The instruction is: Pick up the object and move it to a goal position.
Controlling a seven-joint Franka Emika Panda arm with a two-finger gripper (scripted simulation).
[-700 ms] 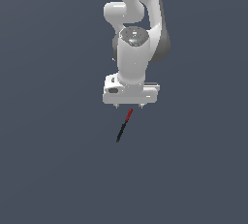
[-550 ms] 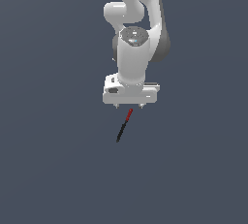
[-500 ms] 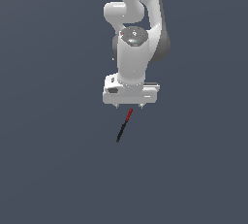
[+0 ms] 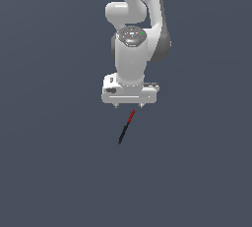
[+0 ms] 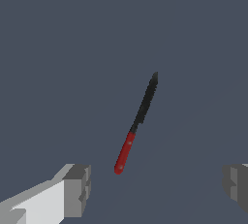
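The object (image 4: pixel 125 128) is a thin stick, black with a red end, lying on the dark grey floor. In the exterior view its red end points toward my gripper (image 4: pixel 129 106), which hangs just above and behind that end without touching it. The white hand faces down with its two short fingertips spread apart. In the wrist view the object (image 5: pixel 136 124) lies slanted ahead of the gripper (image 5: pixel 157 186), its red end nearest the gap between the grey fingers (image 5: pixel 77 189). The gripper is open, with nothing between the jaws.
Around the object there is only a uniform dark grey floor (image 4: pixel 54 172). The white arm (image 4: pixel 133 34) rises above the hand. No goal marker shows in either view.
The hand has edged slightly toward the exterior view's left. The object has not moved, and the fingers stay spread.
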